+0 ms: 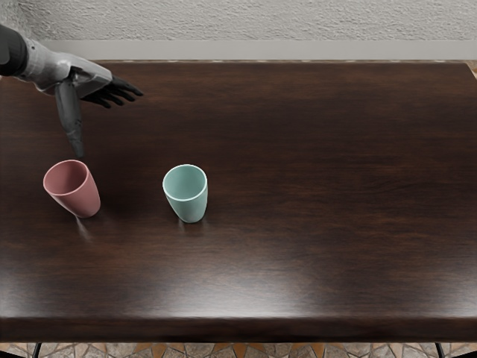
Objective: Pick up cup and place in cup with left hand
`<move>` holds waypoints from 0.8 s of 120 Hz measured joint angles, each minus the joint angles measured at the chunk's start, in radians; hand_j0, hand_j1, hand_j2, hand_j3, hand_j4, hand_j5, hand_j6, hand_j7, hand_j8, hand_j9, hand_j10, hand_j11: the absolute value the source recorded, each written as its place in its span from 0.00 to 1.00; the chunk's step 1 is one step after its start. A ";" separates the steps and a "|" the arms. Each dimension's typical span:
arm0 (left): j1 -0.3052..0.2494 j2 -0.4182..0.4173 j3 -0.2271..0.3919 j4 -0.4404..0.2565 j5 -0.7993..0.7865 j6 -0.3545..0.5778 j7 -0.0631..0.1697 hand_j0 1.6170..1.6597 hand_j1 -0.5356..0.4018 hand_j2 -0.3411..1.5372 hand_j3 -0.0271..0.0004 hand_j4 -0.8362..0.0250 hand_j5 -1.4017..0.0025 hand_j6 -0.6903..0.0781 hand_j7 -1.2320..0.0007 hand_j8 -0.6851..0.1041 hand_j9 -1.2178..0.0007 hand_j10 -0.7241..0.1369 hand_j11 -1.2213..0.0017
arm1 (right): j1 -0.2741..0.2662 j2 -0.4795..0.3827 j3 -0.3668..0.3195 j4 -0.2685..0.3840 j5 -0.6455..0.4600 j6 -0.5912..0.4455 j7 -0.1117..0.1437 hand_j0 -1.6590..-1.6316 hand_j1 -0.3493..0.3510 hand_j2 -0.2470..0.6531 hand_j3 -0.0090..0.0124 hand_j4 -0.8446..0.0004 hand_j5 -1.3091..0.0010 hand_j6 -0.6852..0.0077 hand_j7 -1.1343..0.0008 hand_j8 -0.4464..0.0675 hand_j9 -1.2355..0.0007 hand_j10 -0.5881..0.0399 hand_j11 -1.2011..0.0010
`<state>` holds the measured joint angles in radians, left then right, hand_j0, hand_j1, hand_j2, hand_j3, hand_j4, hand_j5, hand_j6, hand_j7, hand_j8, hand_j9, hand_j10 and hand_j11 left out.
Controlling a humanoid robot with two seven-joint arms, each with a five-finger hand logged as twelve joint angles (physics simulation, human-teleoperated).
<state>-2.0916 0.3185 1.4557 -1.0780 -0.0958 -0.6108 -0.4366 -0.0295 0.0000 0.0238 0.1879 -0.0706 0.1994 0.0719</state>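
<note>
My left hand (108,119) reaches in from the upper left, fingers extended and thumb pointing down toward the viewer, with nothing held. Just below the thumb tip in the picture is a pink cup (85,195), upright on the table; whether the thumb touches its rim I cannot tell. To its right stands a mint-green cup (191,205), also upright with its mouth up. The two cups are apart, and the insides that show hold nothing.
The dark wooden table (320,194) spans the view, its near edge along the bottom. A pale textured wall (261,22) rises behind it. The right arm is out of view.
</note>
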 joint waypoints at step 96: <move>-0.210 -0.318 -0.155 -0.397 -0.417 0.599 0.409 0.96 0.94 0.18 0.99 0.96 0.99 0.89 0.99 0.86 0.99 0.83 0.99 | -0.015 0.000 -0.004 -0.007 0.002 -0.003 -0.007 0.04 0.03 0.27 0.42 0.98 0.98 0.97 0.98 0.84 0.98 0.91 0.98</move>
<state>-2.3014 0.0000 1.3002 -1.4753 -0.5125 -0.0122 -0.0280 -0.0445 0.0000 0.0200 0.1805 -0.0690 0.1968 0.0654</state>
